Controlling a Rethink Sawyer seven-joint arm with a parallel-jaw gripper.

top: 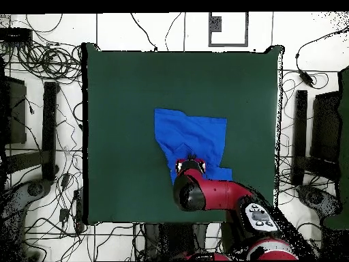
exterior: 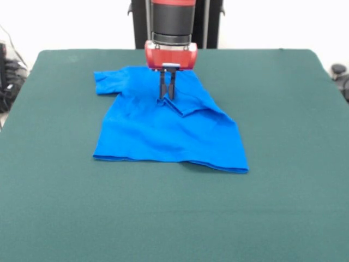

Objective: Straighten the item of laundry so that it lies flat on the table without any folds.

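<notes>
Blue shirt (exterior: 163,128) spread on table (exterior: 54,207), toward far side from front view, just below pedestal. Left to right in front view: one sleeve (exterior: 106,82) laid out flat at far left; body mostly smooth down to near hem; raised fold (exterior: 188,106) at centre, running rightward toward right edge, where second sleeve appears tucked over or under the body.

Gripper (exterior: 167,97) lowered vertically at chest area, tips at cloth level just left of fold. Jaws drawn nearly together, apparently pinching a small ridge of fabric; firm hold not confirmable from either view.

Step in hand, as judged: take folded layer and draw it out to the right.

- Pinch top layer only; catching both layers drags whole shirt.
- Lift slightly before travel, enough to clear lower layer.
- Move outward along fold's run, low and slow; thin fabric likely to bunch under speed.
- Release once layer lies flat.
- Check left sleeve undisturbed.

Overhead view: arm covers lower part of shirt; fold partly visible there.
</notes>
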